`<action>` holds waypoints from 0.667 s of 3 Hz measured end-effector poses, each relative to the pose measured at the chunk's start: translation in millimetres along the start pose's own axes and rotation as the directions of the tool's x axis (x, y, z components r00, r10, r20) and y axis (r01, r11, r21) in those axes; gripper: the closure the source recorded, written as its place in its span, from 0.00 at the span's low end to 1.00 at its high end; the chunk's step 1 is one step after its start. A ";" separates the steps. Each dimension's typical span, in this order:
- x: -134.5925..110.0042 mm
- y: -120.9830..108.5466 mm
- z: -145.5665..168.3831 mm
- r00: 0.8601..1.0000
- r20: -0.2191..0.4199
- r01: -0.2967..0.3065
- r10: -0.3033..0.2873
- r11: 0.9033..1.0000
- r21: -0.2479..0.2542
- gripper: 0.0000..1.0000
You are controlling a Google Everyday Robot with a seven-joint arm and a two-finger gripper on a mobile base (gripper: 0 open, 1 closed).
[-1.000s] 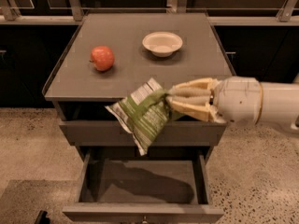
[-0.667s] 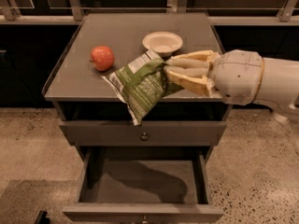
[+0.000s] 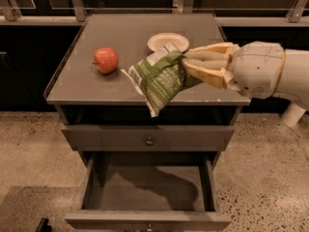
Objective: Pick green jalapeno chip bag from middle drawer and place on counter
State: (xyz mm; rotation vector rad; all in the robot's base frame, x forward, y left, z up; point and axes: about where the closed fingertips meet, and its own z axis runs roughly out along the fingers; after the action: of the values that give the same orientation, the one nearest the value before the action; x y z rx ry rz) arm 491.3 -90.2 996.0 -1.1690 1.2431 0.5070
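Note:
The green jalapeno chip bag (image 3: 159,78) hangs in the air over the front part of the counter (image 3: 82,83), its lower corner reaching past the front rim. My gripper (image 3: 187,66) comes in from the right with its cream fingers (image 3: 208,56) shut on the bag's right edge. The middle drawer (image 3: 147,190) stands pulled open below, its bare floor showing only the arm's shadow.
A red apple (image 3: 106,60) sits on the counter's left side. A small white bowl (image 3: 168,42) sits at the back middle, just behind the bag. A shut upper drawer with a round knob (image 3: 149,141) is above the open one. A railing runs behind the cabinet.
My gripper has lifted the bag up and back, from in front of the upper drawer to over the counter's front part.

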 end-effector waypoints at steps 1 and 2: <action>19.6 -48.8 -18.6 0.998 -0.063 0.020 -0.016 0.998 0.060 1.00; 39.1 -93.8 -36.7 0.992 -0.125 0.035 -0.020 0.992 0.118 1.00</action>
State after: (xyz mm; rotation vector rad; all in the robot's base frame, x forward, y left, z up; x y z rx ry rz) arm 564.8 -169.1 1002.2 -1.1275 1.3428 0.3384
